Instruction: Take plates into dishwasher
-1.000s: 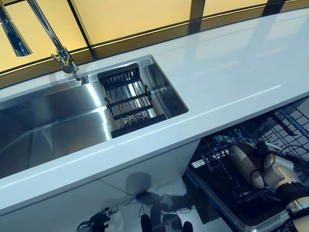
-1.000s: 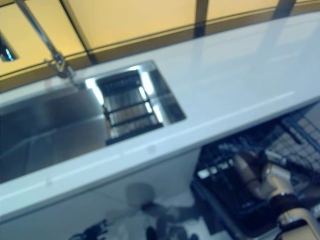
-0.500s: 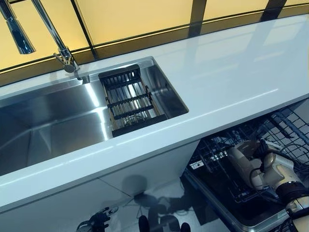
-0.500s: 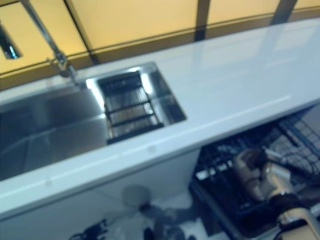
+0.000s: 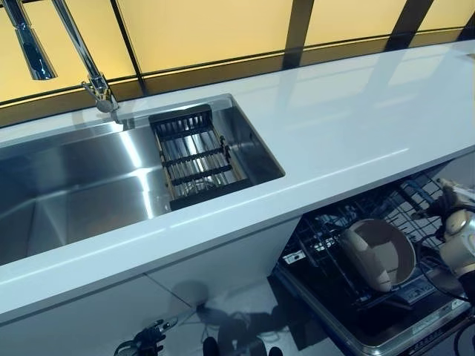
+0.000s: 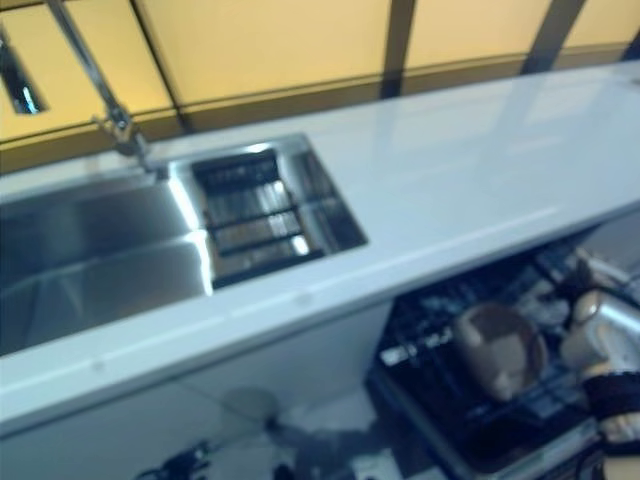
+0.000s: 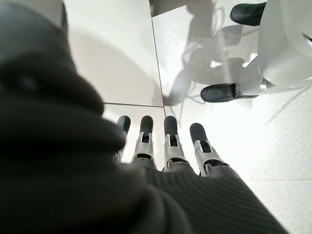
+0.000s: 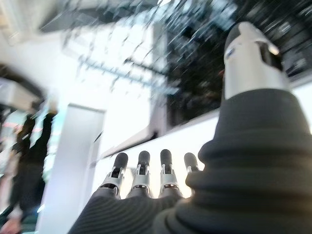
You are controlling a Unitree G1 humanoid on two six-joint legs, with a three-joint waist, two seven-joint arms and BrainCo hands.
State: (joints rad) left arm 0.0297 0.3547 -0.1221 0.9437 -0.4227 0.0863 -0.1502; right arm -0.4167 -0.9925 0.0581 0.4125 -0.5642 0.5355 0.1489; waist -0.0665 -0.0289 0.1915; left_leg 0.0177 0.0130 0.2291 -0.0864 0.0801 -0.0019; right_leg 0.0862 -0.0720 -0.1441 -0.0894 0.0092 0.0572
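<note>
A beige plate (image 5: 377, 256) stands on edge in the lower rack (image 5: 326, 241) of the open dishwasher under the counter, also seen as the plate (image 6: 497, 350) in the right eye view. My right hand (image 5: 459, 226) hovers to the right of the plate, apart from it. Its own wrist view shows the right hand (image 8: 146, 170) open, fingers straight and thumb out, holding nothing. My left hand (image 7: 168, 141) shows in its wrist view and at the bottom edge of both eye views, fingers straight, hanging over the pale floor.
A white countertop (image 5: 356, 111) runs above the dishwasher. To its left lies a steel sink (image 5: 74, 185) with a black drainer basket (image 5: 194, 156) and a tall faucet (image 5: 89, 70). White cabinet fronts (image 5: 185, 274) stand beside the rack.
My right hand has let go of the plate and drawn away to the right. The plate now stands alone in the rack. The camera has shifted slightly.
</note>
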